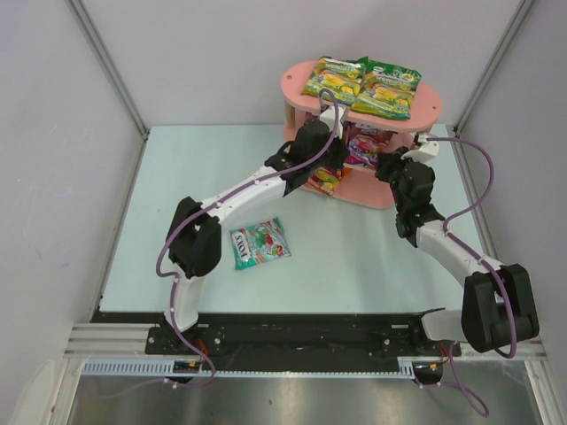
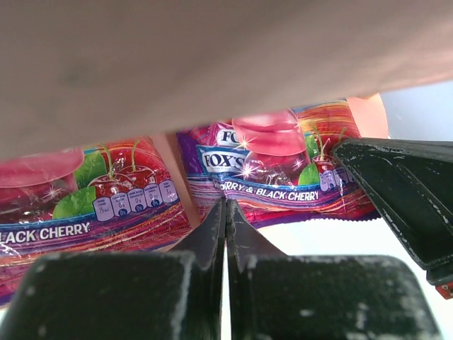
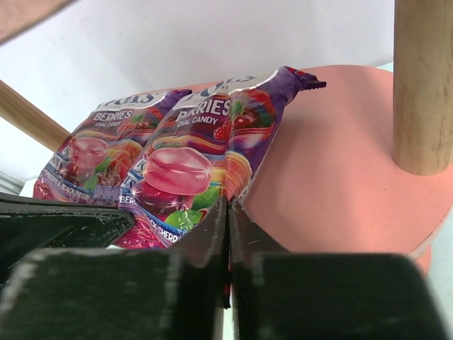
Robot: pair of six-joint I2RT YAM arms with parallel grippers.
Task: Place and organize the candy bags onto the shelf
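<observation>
The pink shelf [image 1: 297, 84] stands at the back of the table. Two green-yellow candy bags [image 1: 361, 84] lie on its top board. Two purple-magenta bags [image 2: 276, 166] [image 3: 187, 163] lie side by side on the middle board [image 3: 340, 156]. An orange-red bag [image 1: 326, 180] lies on the bottom board. A teal bag [image 1: 260, 243] lies on the table in front. My left gripper [image 2: 226, 205] is shut and empty, its tips at the near edge of the right-hand purple bag. My right gripper [image 3: 228, 205] is shut on a purple bag's near edge.
A wooden post [image 3: 423, 85] stands on the middle board right of my right gripper. Each gripper shows in the other's wrist view, close beside it [image 2: 403, 191]. Grey walls enclose the table on three sides.
</observation>
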